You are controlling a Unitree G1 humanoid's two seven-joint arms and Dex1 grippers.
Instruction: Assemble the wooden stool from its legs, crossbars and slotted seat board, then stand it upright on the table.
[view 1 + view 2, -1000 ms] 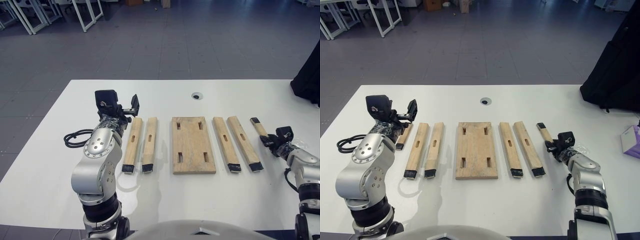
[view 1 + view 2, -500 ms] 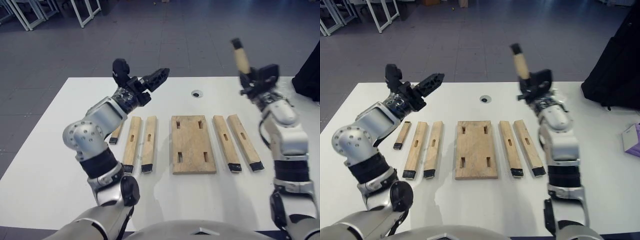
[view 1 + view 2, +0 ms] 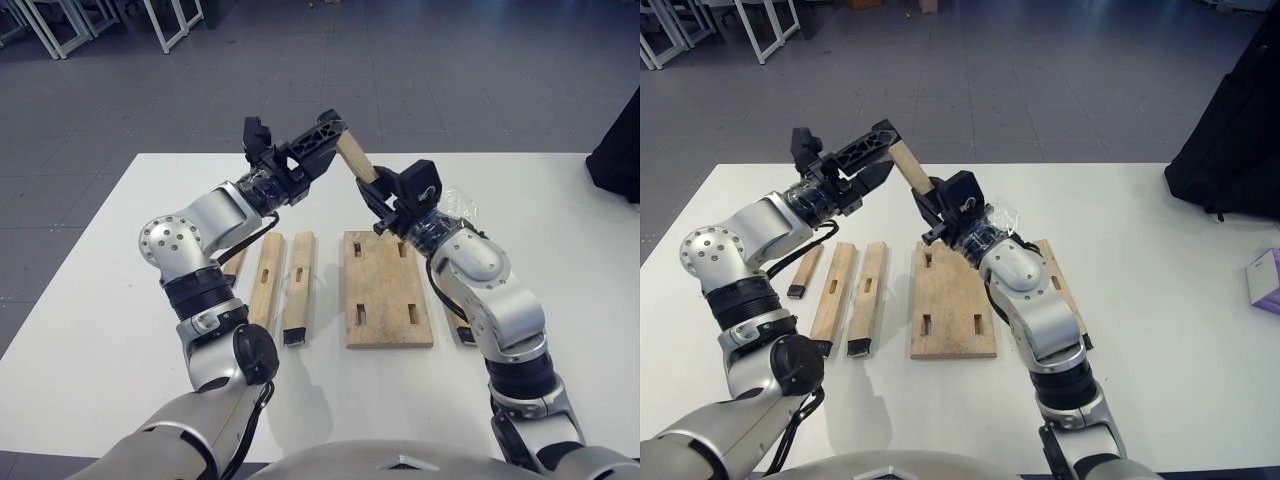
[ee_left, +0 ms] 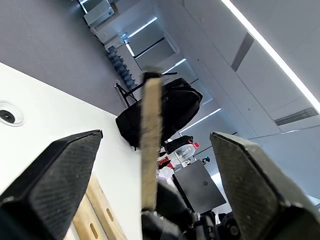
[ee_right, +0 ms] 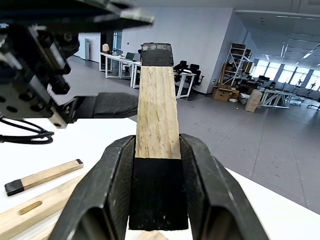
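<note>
Over seat board's far end, right gripper pinching black-capped end of flat pale wood crossbar, bar tilted up and away, beyond it left gripper spread wide, fingers flanking bar's far tip, no contact

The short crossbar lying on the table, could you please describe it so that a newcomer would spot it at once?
On the white table, wooden parts lie in a row flanking the slotted seat board. The short crossbar is the outermost piece on the robot's left, next to a long leg. Unlike its neighbours it is short, thin and has no slot.
</note>
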